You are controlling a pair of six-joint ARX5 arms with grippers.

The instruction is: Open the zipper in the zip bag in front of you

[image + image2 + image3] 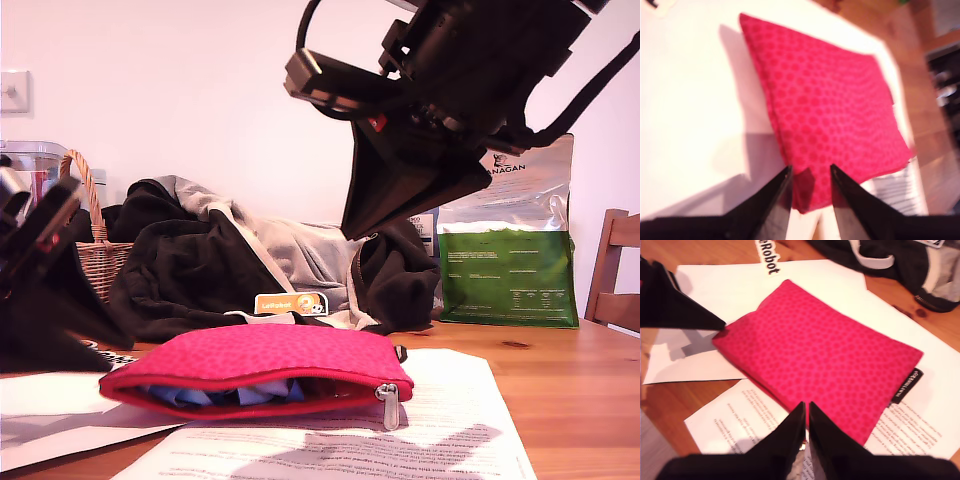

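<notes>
Zipper (250,392) gapes nearly full length on the zip bag (260,360) near the tabletop's (570,400) front edge; your first gripper's (810,172) parted fingers and your second gripper's (806,412) closed fingers risk dragging it.

Zipper (388,405) slider visible in exterior view, bag contents unclear — first wrist view blurred

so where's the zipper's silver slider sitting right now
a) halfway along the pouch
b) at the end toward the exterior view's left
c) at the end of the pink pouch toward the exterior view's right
c: the slider hangs at that end of the pink pouch, whose mouth gapes open.
</notes>
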